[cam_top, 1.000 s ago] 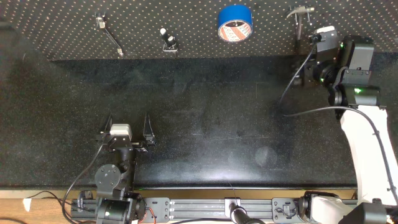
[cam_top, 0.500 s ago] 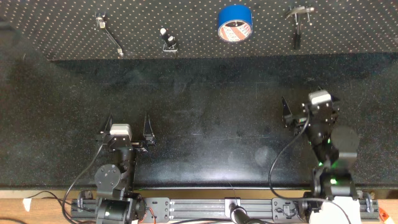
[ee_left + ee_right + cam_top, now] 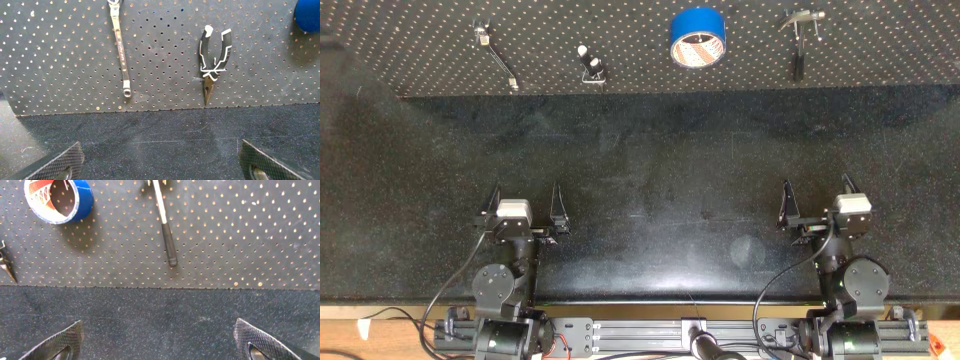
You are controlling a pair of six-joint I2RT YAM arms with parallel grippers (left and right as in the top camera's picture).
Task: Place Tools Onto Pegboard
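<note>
Tools are seen hung on the pegboard [image 3: 640, 70], well beyond both claws: wrench [image 3: 498, 60] and pliers [image 3: 590, 65] ahead of the left claw [image 3: 526, 195], tape roll [image 3: 702, 24] and hammer [image 3: 799, 45] ahead of the right claw [image 3: 817, 190]. Both claws are released and empty over the worktop [image 3: 650, 170].

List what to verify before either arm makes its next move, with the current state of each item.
1. Wrench hanging on the pegboard: ok.
2. Pliers hanging on the pegboard, nose down: ok.
3. Blue tape roll on the pegboard: ok.
4. Hammer hanging on the pegboard, handle down: ok.
5. Left gripper and right gripper open, nothing between the fingers, both low over the table near their bases: ok.
6. Each tool seated firmly enough to stay put: cannot tell.
</note>
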